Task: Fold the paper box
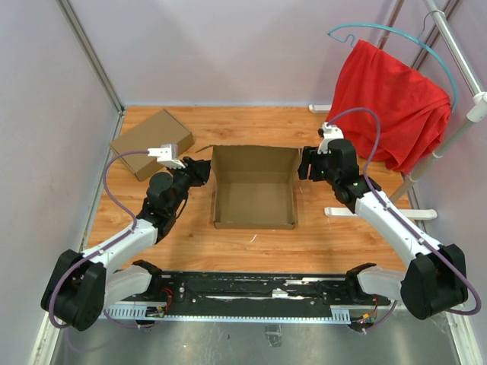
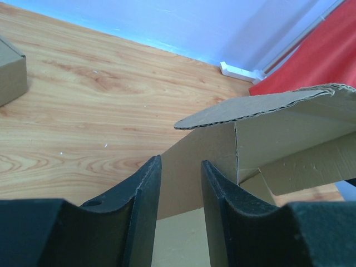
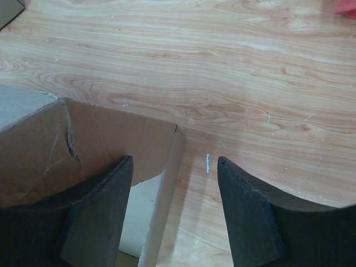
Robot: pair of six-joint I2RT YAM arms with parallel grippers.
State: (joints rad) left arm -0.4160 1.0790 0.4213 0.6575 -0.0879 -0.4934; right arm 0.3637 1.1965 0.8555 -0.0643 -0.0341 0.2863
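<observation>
The paper box (image 1: pixel 255 199) is a brown cardboard mailer lying open at the table's middle, with its walls raised and its lid flap standing at the far side. My left gripper (image 1: pixel 204 169) is at the box's left wall. In the left wrist view the left gripper (image 2: pixel 180 161) has its jaws a little apart, with the cardboard (image 2: pixel 278 128) just beyond the tips. My right gripper (image 1: pixel 303 163) is at the box's right wall. In the right wrist view the right gripper (image 3: pixel 175 159) is wide open and straddles the wall's edge (image 3: pixel 167 183).
A second, closed brown box (image 1: pixel 151 141) lies at the back left. A red cloth (image 1: pixel 396 103) hangs on a hanger from a white rack at the right, and the rack's foot (image 1: pixel 380 214) lies on the table beside my right arm.
</observation>
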